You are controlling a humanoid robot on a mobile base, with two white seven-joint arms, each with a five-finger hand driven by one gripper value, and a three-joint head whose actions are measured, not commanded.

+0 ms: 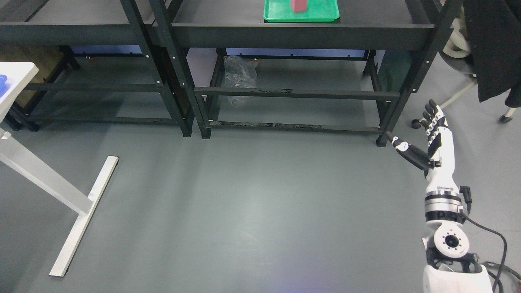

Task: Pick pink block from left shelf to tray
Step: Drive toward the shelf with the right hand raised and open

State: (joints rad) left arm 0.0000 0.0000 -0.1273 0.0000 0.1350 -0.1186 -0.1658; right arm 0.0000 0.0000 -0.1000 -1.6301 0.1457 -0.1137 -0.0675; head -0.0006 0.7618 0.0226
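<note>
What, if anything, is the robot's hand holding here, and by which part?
Nothing is held. The right hand hangs open over the floor, fingers spread and empty. The pink block already sits in the green tray on the shelf.

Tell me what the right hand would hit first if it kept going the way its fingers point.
Probably the chair base beside the shelf leg; the right hand is open, fingers pointing up and away. Depth is unclear.

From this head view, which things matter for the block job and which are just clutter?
Job items:
- pink block, sitting in the tray
- green plastic tray on the black metal shelf
- right hand, open, empty, low over the floor

Just lying about:
- crumpled clear plastic bag under the shelf
- white table at left
- dark coat over a wheeled chair
</note>
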